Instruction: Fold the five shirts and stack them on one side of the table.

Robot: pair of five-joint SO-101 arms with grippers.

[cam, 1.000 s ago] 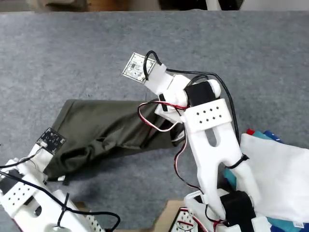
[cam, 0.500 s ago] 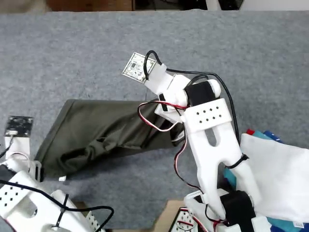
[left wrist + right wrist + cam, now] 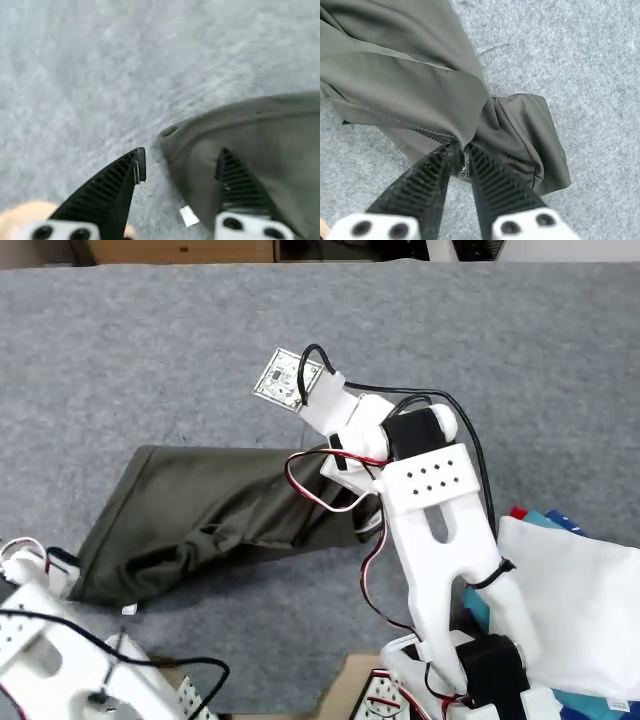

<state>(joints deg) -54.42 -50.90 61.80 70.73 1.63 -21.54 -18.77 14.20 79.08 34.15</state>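
Right jaws pinch the olive shirt (image 3: 410, 85); left jaws gape, straddling its edge

Pinches a fold of the olive shirt (image 3: 410, 85) with the right gripper (image 3: 463, 150); holds the left gripper (image 3: 182, 155) spread wide astride that shirt's corner.

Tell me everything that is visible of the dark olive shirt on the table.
The dark olive fabric shirt looks like thin, smooth cloth with stitched seams. It lies crumpled on the grey felt-like table cover, stretched in a long slanted band with deep creases in the middle. The right pincer is shut on a fold at one end. At the other end the open left pincer straddles a corner, one finger over the cloth. A small white tag lies beside that edge.
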